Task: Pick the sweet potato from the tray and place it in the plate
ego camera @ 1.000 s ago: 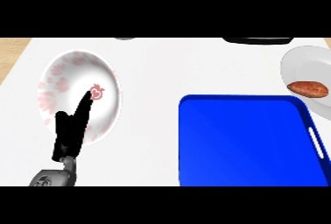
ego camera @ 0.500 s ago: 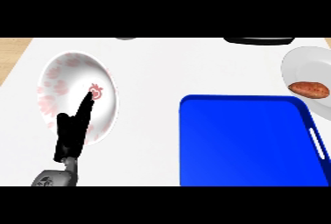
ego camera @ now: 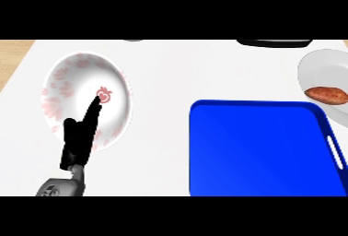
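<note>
Plainly no writing shows anywhere. Left hand lies over the patterned plate, fingers straight, holding nothing. Sweet potato rests on a white plate cut off at the right edge, beyond the blue tray on the desk.

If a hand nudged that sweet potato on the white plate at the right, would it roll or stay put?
The sweet potato looks oblong and rounded, so it would probably roll sideways rather than slide. It looks stiff, unlikely to bend. The plain white plate looks smooth, so it may skid; the plate's raised rim might stop it.
</note>
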